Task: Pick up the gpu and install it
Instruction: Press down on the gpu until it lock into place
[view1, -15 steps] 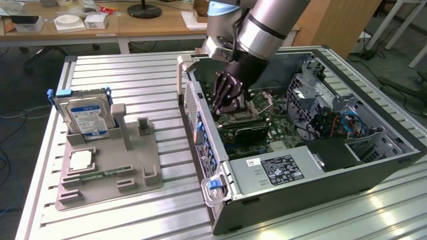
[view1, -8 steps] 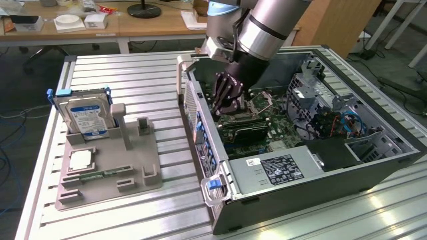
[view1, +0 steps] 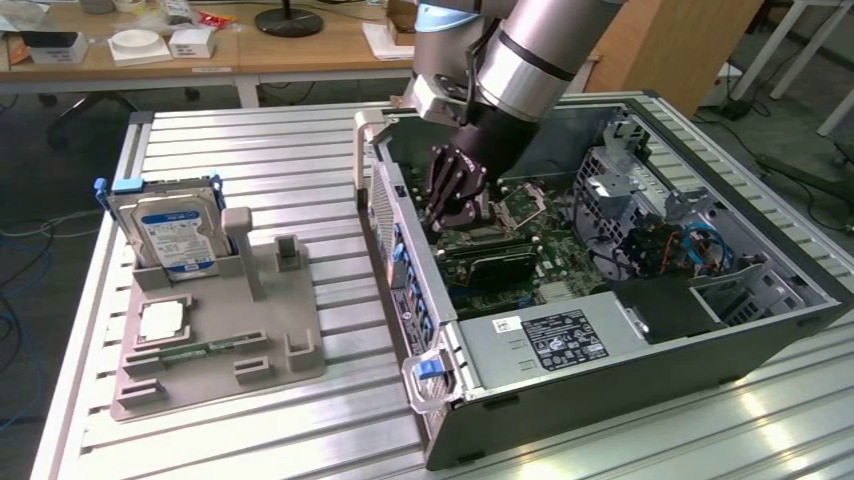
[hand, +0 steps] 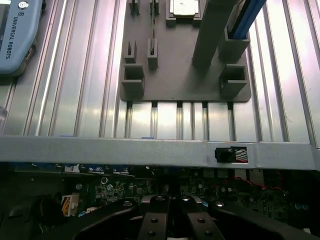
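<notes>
**Claw shut inside PC case**

We see the claw (view1: 457, 212) closed, low in the case (view1: 641, 350) over the mobo (view1: 541, 255). A dark card, prob. the gpu (view1: 487, 265), sits at its 6 o'clock. Contact is unclear, the tips being hidden. The tray (view1: 214, 340) w/ the drive (view1: 167, 235) is at the case's 9 o'clock.

Arm (view1: 534, 50): silver tube, black band, pale blue joint cap. Gripper (view1: 454, 195): black, linked fingers, round screw heads. On the table: blue-grey unit marked "UNIVERSAL ROBOTS".
</notes>
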